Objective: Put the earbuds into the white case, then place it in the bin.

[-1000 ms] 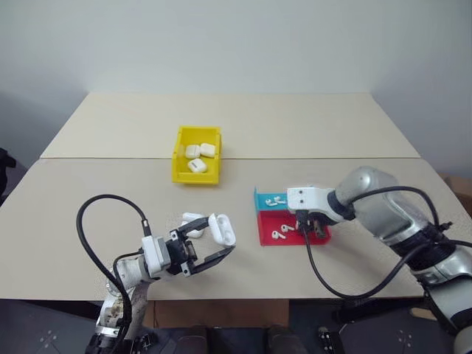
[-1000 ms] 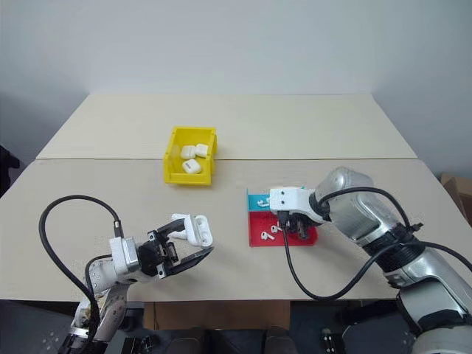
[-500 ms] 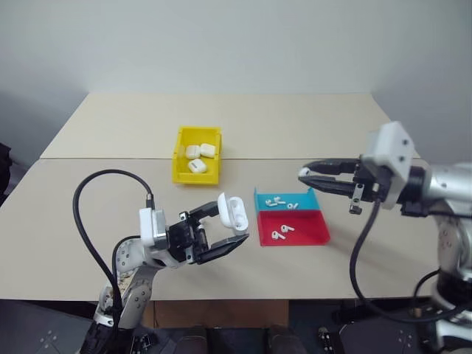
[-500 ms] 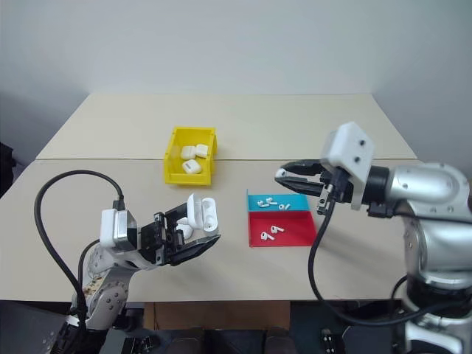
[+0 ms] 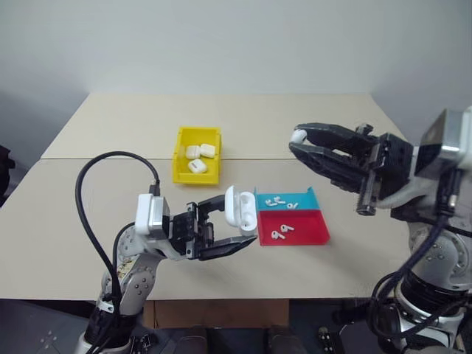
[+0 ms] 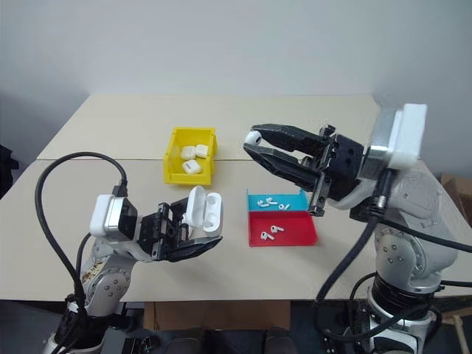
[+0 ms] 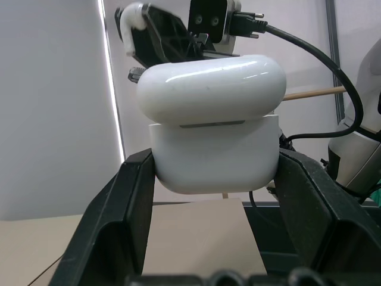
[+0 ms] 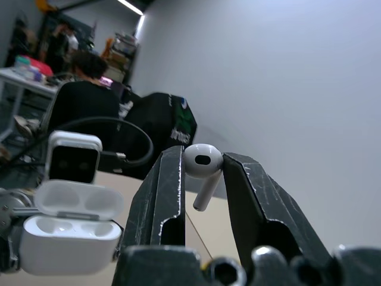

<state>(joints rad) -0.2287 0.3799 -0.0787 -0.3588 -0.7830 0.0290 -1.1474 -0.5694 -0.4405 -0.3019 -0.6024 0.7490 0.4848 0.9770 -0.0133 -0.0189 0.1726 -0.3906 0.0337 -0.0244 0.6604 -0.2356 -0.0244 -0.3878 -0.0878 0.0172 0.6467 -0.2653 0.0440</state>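
Table (image 5: 88,214): two pale tabletops pushed together carry the bin and both trays; the arms work above the near one.
Bin (image 5: 179,168): the yellow bin stands toward the middle of the table, well apart from both arms. Three shut white cases lie inside. The case in hand is not yet among them.
Trays: the blue tray (image 5: 304,200) and the red tray (image 5: 310,233) sit edge to edge to the right of the left arm. Each holds a few loose earbuds, so more pairs wait.
Left gripper (image 5: 237,225): its fingers are clamped on the base of the white case (image 6: 205,212), lifted off the table just left of the trays, lid swung open and the sockets turned toward the other arm.
Right gripper (image 8: 201,173): its fingers pinch one earbud (image 8: 202,164) by the head, stem hanging free, raised well above the trays and aimed at the open case.
Case sockets: whether either already holds a bud cannot be told.
Done, by judgement: case picked up and opened, one earbud lifted.
Left, by judgement: seat this earbud, seat its mate if missing, shut the lid, carry the case to the bin.
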